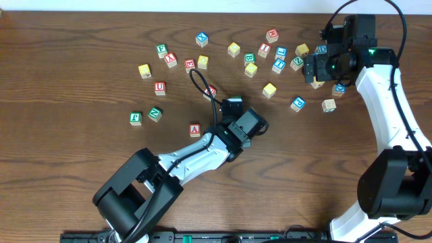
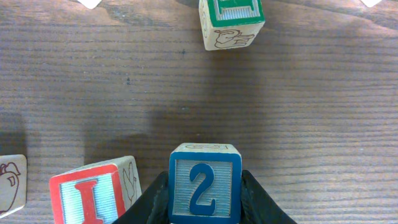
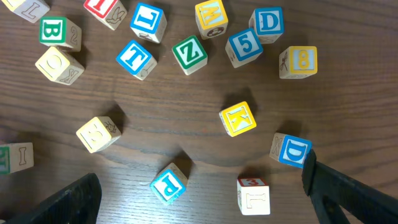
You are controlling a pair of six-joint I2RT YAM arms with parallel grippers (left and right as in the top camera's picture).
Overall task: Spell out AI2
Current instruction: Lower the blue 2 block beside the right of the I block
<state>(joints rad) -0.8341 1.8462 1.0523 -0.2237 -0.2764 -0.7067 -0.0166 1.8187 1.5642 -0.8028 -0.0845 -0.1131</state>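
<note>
Left gripper (image 2: 205, 200) has the blue 2 block (image 2: 204, 183), right gripper (image 3: 208, 199) is spread wide

The left gripper's fingers pinch the blue 2 block on both sides around mid-table, just right of the red I block (image 2: 93, 196). Can't tell if it's resting on the wood. The red A block (image 1: 195, 129) sits a bit apart toward the near-left. The right gripper hovers over the scattered blocks at the far right.

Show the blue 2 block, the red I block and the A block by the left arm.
blue 2 block (image 2: 204, 186), left wrist view, numeral face.
red I block (image 2: 92, 200), left wrist view, lettered face.
A block (image 1: 195, 129), overhead view, top face.
</note>
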